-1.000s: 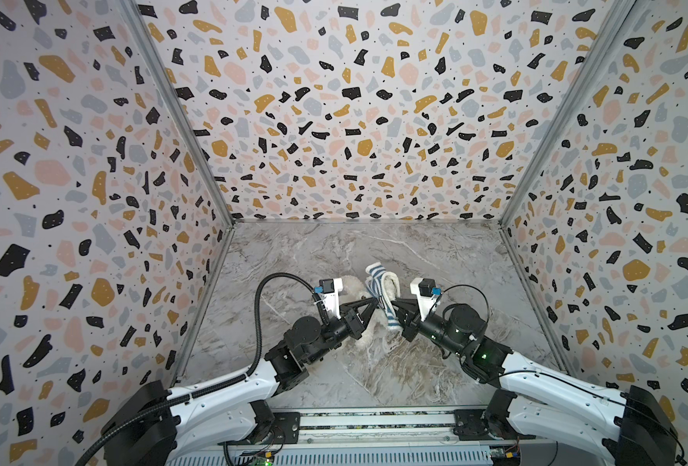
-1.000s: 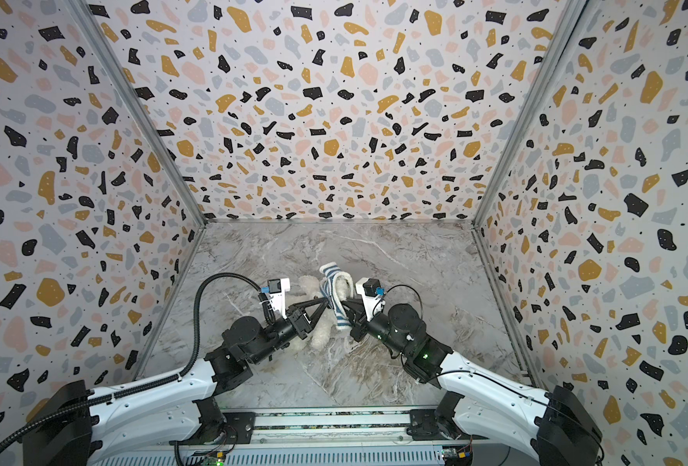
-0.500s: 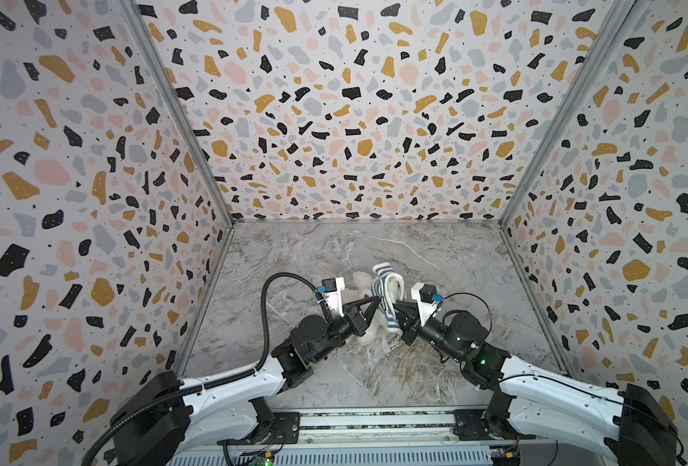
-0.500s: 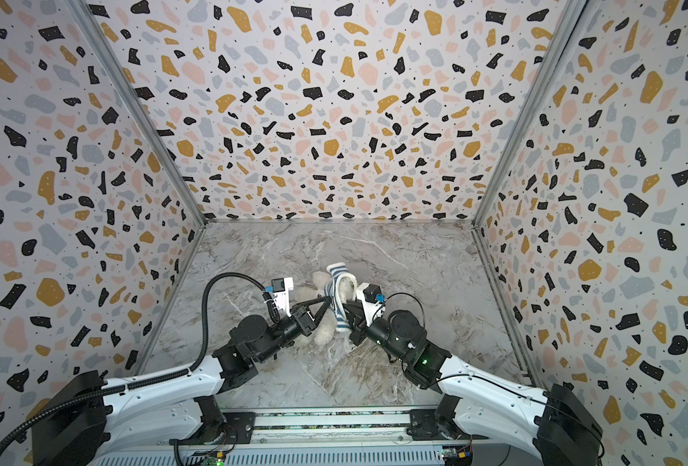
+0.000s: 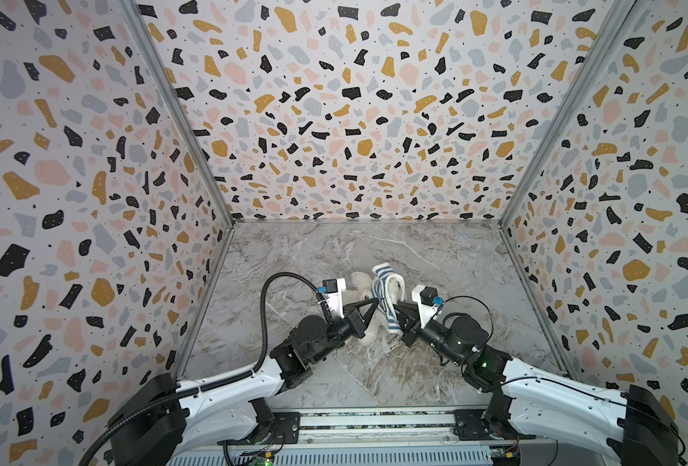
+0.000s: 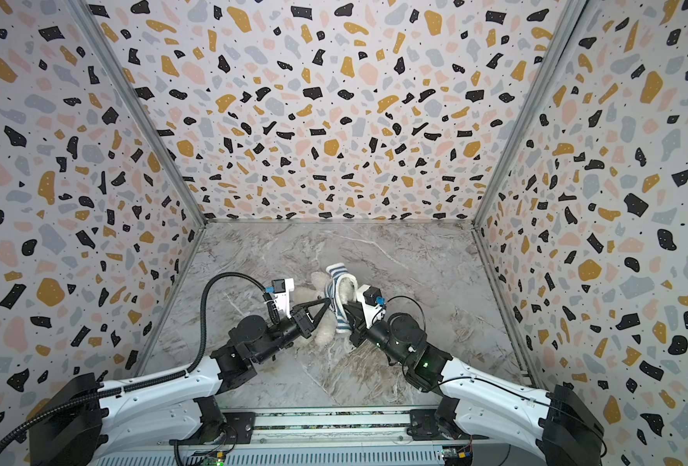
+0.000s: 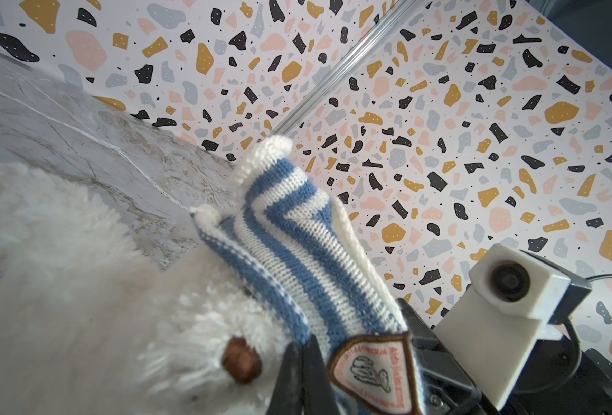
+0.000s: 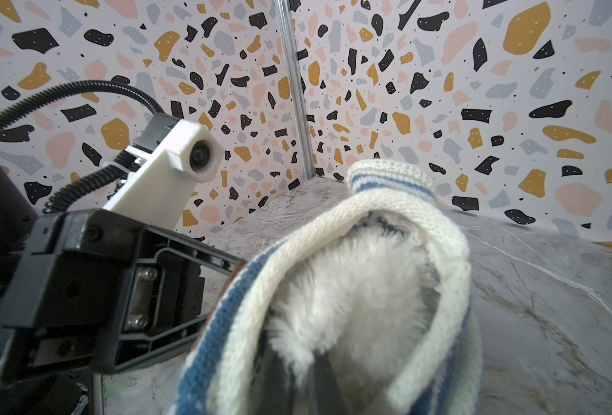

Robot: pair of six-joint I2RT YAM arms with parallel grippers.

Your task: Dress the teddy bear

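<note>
The white fluffy teddy bear (image 5: 360, 282) (image 6: 317, 282) lies on the marble floor between my two grippers. A blue-and-white striped shirt (image 5: 383, 282) (image 6: 335, 282) is bunched over part of it. In the left wrist view the left gripper (image 7: 300, 366) is shut, pinching the shirt (image 7: 290, 230) at its edge, between the badge (image 7: 372, 373) and the bear's brown nose (image 7: 241, 363). In the right wrist view the shirt's cream rim (image 8: 387, 201) loops around white fur (image 8: 351, 287). The right gripper (image 8: 306, 381) is shut low inside that opening, partly hidden by fur. In both top views the left gripper (image 5: 374, 300) and right gripper (image 5: 394, 307) meet at the shirt.
Terrazzo-patterned walls (image 5: 354, 121) close in the floor (image 5: 374, 250) at the back and on both sides. A metal rail (image 5: 374, 423) runs along the front edge. The left arm's black cable (image 5: 265, 306) arcs above the floor on the left.
The left gripper's jaws have closed onto the shirt's edge. Both arms have shifted only slightly, and the bear and shirt stay in nearly the same place.
</note>
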